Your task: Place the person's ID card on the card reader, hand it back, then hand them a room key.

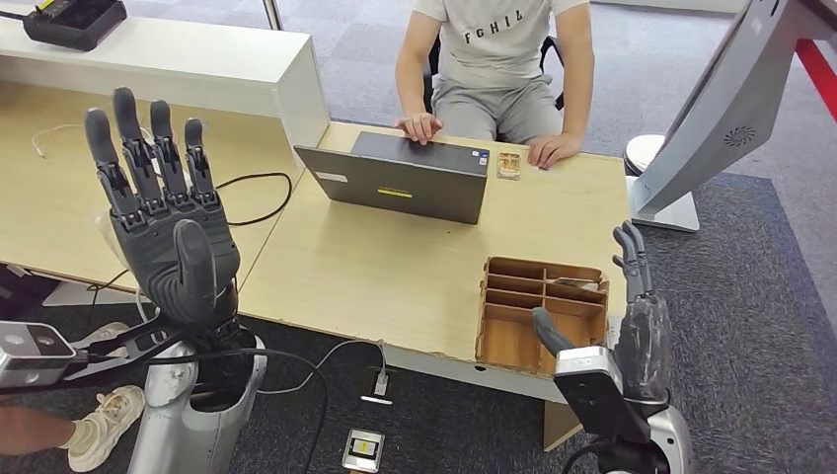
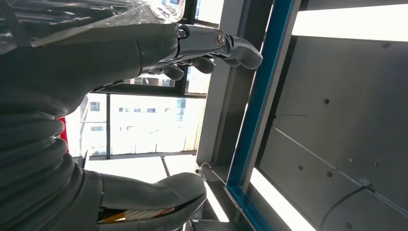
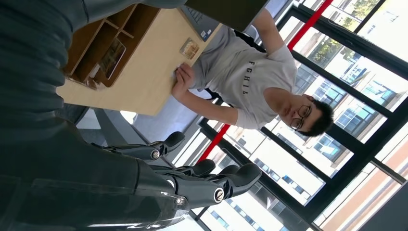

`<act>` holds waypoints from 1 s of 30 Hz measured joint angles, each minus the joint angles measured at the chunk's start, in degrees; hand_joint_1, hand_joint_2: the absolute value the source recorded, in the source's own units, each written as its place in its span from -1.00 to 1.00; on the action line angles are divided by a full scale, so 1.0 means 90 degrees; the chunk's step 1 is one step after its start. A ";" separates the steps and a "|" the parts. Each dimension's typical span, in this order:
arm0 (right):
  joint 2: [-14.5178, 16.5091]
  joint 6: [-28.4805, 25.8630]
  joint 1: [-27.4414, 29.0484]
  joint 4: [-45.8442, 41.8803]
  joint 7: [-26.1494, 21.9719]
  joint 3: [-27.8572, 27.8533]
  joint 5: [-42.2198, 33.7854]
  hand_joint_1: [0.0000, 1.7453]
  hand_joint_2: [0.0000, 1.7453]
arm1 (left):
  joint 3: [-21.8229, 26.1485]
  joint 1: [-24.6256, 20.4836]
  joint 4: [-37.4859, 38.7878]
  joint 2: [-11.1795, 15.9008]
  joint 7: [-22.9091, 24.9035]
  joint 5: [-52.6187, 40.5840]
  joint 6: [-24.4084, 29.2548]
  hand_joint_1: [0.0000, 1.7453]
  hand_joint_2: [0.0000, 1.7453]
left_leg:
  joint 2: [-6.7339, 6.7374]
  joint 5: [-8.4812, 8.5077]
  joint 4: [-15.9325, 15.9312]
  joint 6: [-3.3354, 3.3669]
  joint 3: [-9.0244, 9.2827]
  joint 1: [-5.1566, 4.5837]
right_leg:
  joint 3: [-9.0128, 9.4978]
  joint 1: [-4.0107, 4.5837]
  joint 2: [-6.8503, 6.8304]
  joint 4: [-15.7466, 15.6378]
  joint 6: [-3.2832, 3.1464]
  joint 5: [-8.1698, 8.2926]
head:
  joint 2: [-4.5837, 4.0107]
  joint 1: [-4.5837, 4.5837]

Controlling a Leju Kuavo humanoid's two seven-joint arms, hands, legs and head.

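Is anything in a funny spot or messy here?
Yes. A small device lies on the carpet below the desk, and a white cable dangles off the desk's near edge to a plug on the floor.

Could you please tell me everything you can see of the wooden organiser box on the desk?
The wooden organiser box looks like thin brown plywood, open-topped and split by slats into several compartments. It sits flat at the near edge of the desk, just in front of the right hand, which does not touch it. In the right wrist view a flat card-like item lies in one compartment.
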 joint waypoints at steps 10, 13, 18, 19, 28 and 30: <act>0.0001 0.0019 0.0028 -0.0018 0.0006 0.0000 0.0002 -1.00 1.00 | 0.0000 0.0072 -0.0004 0.0008 0.0000 0.0015 -0.0047 -1.00 1.00 | 0.0000 0.0000 0.0000 0.0000 -0.0001 0.0000 | 0.0000 0.0000 0.0000 0.0000 0.0000 0.0000 | 0.0000 0.0001; 0.0001 0.0019 0.0030 -0.0018 0.0006 0.0000 0.0004 -1.00 1.00 | 0.0000 0.0079 -0.0006 0.0013 0.0000 0.0015 -0.0052 -1.00 1.00 | 0.0000 0.0000 0.0000 0.0000 0.0000 0.0000 | 0.0000 0.0000 0.0000 0.0000 0.0000 0.0000 | 0.0000 0.0000; 0.0002 0.0021 0.0032 -0.0018 0.0006 0.0000 0.0026 0.10 1.00 | 0.0000 0.0081 -0.0010 0.0025 0.0000 0.0035 -0.0100 -1.00 1.00 | 0.0000 0.0000 0.0000 0.0000 0.0000 0.0000 | 0.0000 0.0000 0.0000 0.0000 0.0000 0.0000 | 0.0000 -0.0001; 0.0002 0.0021 0.0033 -0.0018 0.0006 0.0000 0.0036 0.59 1.00 | 0.0000 0.0081 -0.0010 0.0027 0.0000 0.0044 -0.0117 -1.00 1.00 | 0.0000 0.0000 0.0000 0.0000 0.0000 0.0000 | 0.0000 0.0000 0.0000 0.0000 0.0000 0.0000 | 0.0000 -0.0001; 0.0002 0.0013 0.0055 -0.0018 -0.0012 -0.0002 0.0066 1.00 1.00 | 0.0000 0.0081 -0.0009 0.0029 0.0000 0.0059 -0.0226 -1.00 1.00 | 0.0000 0.0000 0.0000 0.0000 0.0000 0.0000 | -0.0001 0.0000 0.0000 0.0000 0.0000 0.0000 | 0.0000 0.0000; 0.0002 0.0012 0.0057 -0.0018 -0.0021 -0.0002 0.0066 0.97 1.00 | 0.0000 0.0081 -0.0008 0.0029 0.0000 0.0059 -0.0236 -1.00 1.00 | 0.0000 0.0000 0.0000 0.0000 0.0000 0.0000 | -0.0001 0.0000 0.0000 0.0000 0.0000 0.0000 | 0.0000 0.0001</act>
